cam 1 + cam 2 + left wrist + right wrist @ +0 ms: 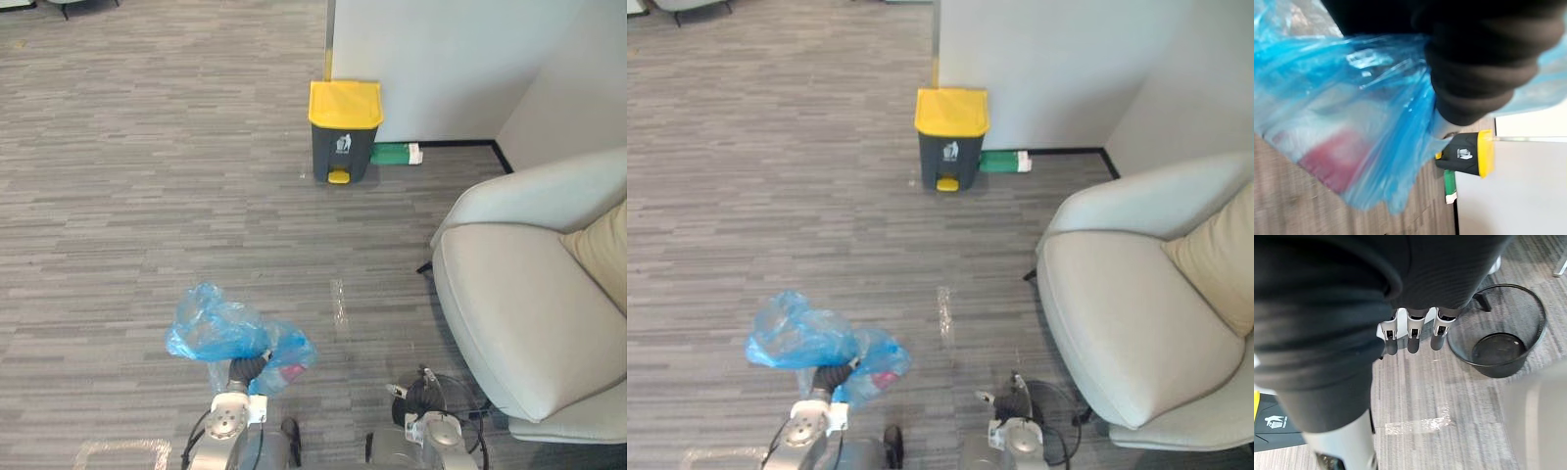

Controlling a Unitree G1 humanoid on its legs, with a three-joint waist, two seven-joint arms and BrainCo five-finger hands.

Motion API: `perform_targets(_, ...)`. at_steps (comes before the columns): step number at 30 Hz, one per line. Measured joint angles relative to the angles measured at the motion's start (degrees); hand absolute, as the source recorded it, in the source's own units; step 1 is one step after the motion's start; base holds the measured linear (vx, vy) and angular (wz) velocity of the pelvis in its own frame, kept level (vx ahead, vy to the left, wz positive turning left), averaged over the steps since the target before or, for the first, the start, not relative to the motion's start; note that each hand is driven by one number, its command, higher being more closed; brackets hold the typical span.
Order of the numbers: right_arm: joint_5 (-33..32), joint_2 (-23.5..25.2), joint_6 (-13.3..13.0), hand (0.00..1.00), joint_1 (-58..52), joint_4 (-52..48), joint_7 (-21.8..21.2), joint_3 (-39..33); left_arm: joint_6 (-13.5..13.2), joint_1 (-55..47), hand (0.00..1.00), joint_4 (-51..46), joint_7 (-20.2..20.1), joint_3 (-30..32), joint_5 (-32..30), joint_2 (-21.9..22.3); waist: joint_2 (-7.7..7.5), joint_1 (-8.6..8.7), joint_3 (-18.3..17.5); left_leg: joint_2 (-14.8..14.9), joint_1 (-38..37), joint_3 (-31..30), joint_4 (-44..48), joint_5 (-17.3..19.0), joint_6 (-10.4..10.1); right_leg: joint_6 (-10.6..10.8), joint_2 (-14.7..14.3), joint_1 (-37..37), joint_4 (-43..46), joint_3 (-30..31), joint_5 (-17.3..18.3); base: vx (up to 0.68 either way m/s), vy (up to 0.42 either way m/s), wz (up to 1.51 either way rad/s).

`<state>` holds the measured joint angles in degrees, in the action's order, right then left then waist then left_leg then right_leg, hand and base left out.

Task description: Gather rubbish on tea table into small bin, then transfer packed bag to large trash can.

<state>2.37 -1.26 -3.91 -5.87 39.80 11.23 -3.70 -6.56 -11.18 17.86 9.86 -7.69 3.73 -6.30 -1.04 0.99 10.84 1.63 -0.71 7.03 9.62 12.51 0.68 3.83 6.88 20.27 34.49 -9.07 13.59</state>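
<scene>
A blue plastic rubbish bag (220, 333) with something red and white inside hangs above the carpet at the lower left. My left hand (247, 370) is shut on its bunched neck, and the bag (1352, 122) drapes over the dark cover in the left wrist view. The large trash can (345, 127), dark grey with a shut yellow lid and a yellow pedal, stands well ahead against the white wall and is also seen as the can (1469, 154) past the bag. My right hand (1410, 340) hangs open and holds nothing, beside the empty black mesh small bin (1503, 338).
A pale armchair (519, 313) with a tan cushion (602, 250) fills the right side. A green box (397, 154) lies by the wall next to the can. A strip of clear tape (338, 304) marks the carpet between me and the can.
</scene>
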Motion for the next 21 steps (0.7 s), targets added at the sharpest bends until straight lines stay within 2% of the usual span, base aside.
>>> perform_targets(1, 0.01, -0.14, 0.01, 0.0, -0.27, 0.25, 0.03, -0.07, -0.02, 0.01, 1.0, -0.02, 0.01, 0.26, 0.18, 0.14, -0.73, 0.03, -0.38, -0.12, -1.35, -0.07, -0.59, 0.93, -0.98, -0.67, -1.58, -0.59, -11.59, -0.45, -3.97, 0.32, -0.102, 0.19)
perform_targets(2, 0.02, -0.18, 0.0, 0.0, -0.47, 0.25, 0.03, -0.07, -0.04, 0.0, 1.0, -0.05, 0.01, 0.49, 0.32, 0.11, -1.2, 0.04, -0.62, -0.51, -1.5, -0.18, -0.44, 1.31, -1.72, -1.04, -1.83, -0.63, -15.06, -0.3, -6.01, 0.52, -0.185, 0.49)
perform_targets(3, 0.03, -1.67, 0.0, 0.0, -0.34, 1.27, 0.07, -0.16, 0.08, 1.1, 1.0, 1.08, 0.06, 0.99, 0.45, 1.21, -0.25, 0.79, -0.59, 0.12, -2.31, -3.62, 1.27, 3.31, -3.25, -4.6, -2.56, -2.2, -16.74, -0.21, -13.16, 0.36, -0.134, 0.49)
perform_targets(4, 0.04, -1.86, 0.04, 0.0, -0.2, 1.49, 0.06, -0.23, 0.0, 1.12, 1.0, 0.91, 0.0, 0.92, 0.45, 1.57, 0.69, 0.82, -0.76, 0.8, -2.33, -4.58, 1.45, 3.35, -3.4, -4.72, -2.87, -2.28, -16.09, -0.98, -12.11, 0.56, -0.175, 0.65)
perform_targets(5, 0.01, -2.56, 0.02, 0.0, 0.02, 1.43, 0.14, -0.97, -0.42, 1.52, 1.0, 0.65, -0.02, 0.4, 0.42, 1.8, 1.77, 1.08, -0.73, 1.46, -2.48, -6.08, 2.13, 3.58, -3.92, -5.29, -2.93, -1.97, -13.49, -2.58, -8.57, 0.47, -0.136, 0.63)
perform_targets(6, -0.03, -2.87, 0.04, 0.0, 0.12, 1.42, -0.01, -1.5, -0.38, 2.28, 1.0, 0.73, -0.09, -0.29, 0.42, 1.81, 2.05, 1.45, -0.61, 2.21, -1.47, -6.62, 6.29, 3.58, -3.97, -5.57, -2.78, -3.67, -12.54, -4.28, -5.9, 0.56, -0.177, 0.72)
perform_targets(7, -0.04, -2.41, 0.04, 0.0, -0.13, 1.3, -0.03, -1.78, -0.36, 2.49, 1.0, 0.74, -0.12, -0.24, 0.41, 2.04, 2.09, 1.47, -0.5, 2.93, -0.47, -6.47, 11.04, 3.52, -4.08, -5.69, -3.04, -5.93, -13.26, -5.43, -5.14, 0.46, -0.173, 0.68)
perform_targets(9, -0.16, -1.3, 0.04, 0.0, -1.68, -1.81, 0.0, -1.72, -0.39, 1.62, 1.0, -0.31, -0.25, -0.18, 0.41, 3.16, 2.11, 0.93, -0.14, 6.24, 5.61, -3.09, 29.9, 2.31, -7.5, -6.44, -4.56, -13.13, -17.33, -6.27, -4.5, 0.5, -0.13, 0.3)
perform_targets(10, -0.23, -0.8, -0.15, 0.0, -2.88, -5.04, 0.01, -1.54, -0.46, 0.66, 1.0, -2.04, -0.56, -0.24, 0.44, 4.19, 1.97, -0.58, -0.07, 9.34, 9.48, 1.16, 39.19, 3.36, -6.35, -6.92, -5.75, -17.88, -20.33, -6.03, -4.16, 0.43, -0.063, -0.02)
perform_targets(11, -0.26, -0.75, -0.44, 0.0, -2.97, -5.62, 0.0, -1.55, -0.46, 0.22, 1.0, -2.69, -0.84, -0.24, 0.47, 4.52, 1.67, -1.08, -0.05, 10.1, 11.28, 2.61, 41.05, 3.94, -5.3, -7.17, -5.89, -19.33, -21.68, -5.91, -3.9, 0.39, -0.044, -0.23)
perform_targets(12, -0.27, -1.01, -0.87, 0.0, -2.03, -5.26, 0.0, -1.66, -0.46, 0.04, 1.0, -3.06, -1.45, -0.3, 0.56, 4.67, 0.9, -2.04, -0.27, 10.52, 15.08, 4.21, 40.91, 4.96, -3.45, -7.07, -5.82, -21.59, -24.0, -5.31, -3.46, 0.34, -0.006, -0.28)
perform_targets(13, -0.27, -1.09, -0.82, 0.0, -1.07, -5.0, 0.01, -1.69, -0.43, 0.06, 1.0, -3.04, -1.6, -0.14, 0.77, 4.6, 0.53, -3.0, -0.27, 10.3, 18.04, 4.76, 36.5, 5.21, -2.84, -6.46, -5.54, -22.82, -25.6, -4.41, -3.14, 0.34, 0.02, -0.32)
perform_targets(15, -0.27, -1.12, -0.78, 0.0, 0.25, -4.19, 0.07, -2.1, -0.4, 0.07, 1.0, -2.56, -1.67, 0.6, 0.87, 4.7, 0.35, -3.47, 0.04, 8.93, 19.7, 4.46, 28.08, 4.83, -2.77, -5.81, -4.61, -24.08, -26.05, -3.4, -2.77, 0.33, 0.1, -0.29)
perform_targets(16, -0.23, -1.09, -0.66, 0.0, 1.47, -2.2, 0.16, -2.92, -0.25, 0.11, 1.0, -2.04, -1.66, 1.16, 0.86, 4.79, -0.42, -3.47, 0.49, 6.45, 20.42, 3.23, 18.27, 1.79, -3.1, -4.35, -2.82, -25.44, -26.48, -2.69, -1.89, 0.46, 0.222, -0.28)
perform_targets(17, -0.22, -1.49, -0.65, 0.0, 1.48, -0.96, 0.34, -3.1, -0.25, 0.04, 1.0, -1.97, -1.69, 1.08, 0.84, 4.99, -0.21, -3.65, 0.35, 4.74, 20.24, 2.37, 8.4, -3.63, -3.83, -2.66, -2.0, -26.73, -27.22, -2.15, -0.94, 0.46, 0.262, -0.23)
perform_targets(18, -0.2, -1.73, -0.63, 0.0, 1.47, -0.5, 0.41, -3.1, -0.25, 0.04, 1.0, -1.97, -1.69, 1.06, 0.83, 5.11, 0.38, -3.77, 0.1, 4.69, 20.15, 2.0, 5.25, -5.75, -3.97, -1.82, -2.11, -27.12, -27.3, -1.82, -0.44, 0.42, 0.288, -0.39)
perform_targets(19, -0.13, -2.16, -0.14, 0.0, 1.41, 1.1, 0.58, -3.07, -0.25, 0.13, 1.0, -1.52, -1.57, 1.13, 0.83, 5.13, 0.6, -4.42, 0.26, 4.59, 18.69, 1.83, 3.28, -15.46, -3.1, 0.01, -1.88, -28.61, -27.77, -0.1, 0.69, 0.42, 0.264, -0.31)
perform_targets(20, -0.08, -0.69, 0.42, 0.0, 1.51, 1.98, 0.58, -2.57, -0.01, 0.37, 1.0, -0.94, -1.44, 1.83, 0.82, 3.96, -1.44, -4.43, -0.44, 2.54, 18.47, 3.26, 3.37, -13.89, -2.02, -0.18, 0.4, -28.37, -28.08, 0.7, 0.04, 0.42, 0.245, -0.26)
perform_targets(21, -0.07, -0.3, 0.43, 0.0, 1.37, 1.83, 0.58, -2.58, 0.01, 0.58, 1.0, -0.92, -1.35, 2.02, 0.82, 3.6, -1.85, -4.34, -0.5, 2.0, 18.68, 3.6, 3.8, -13.34, -1.66, 0.3, 1.02, -28.46, -27.98, 0.89, -0.54, 0.41, 0.211, -0.06)
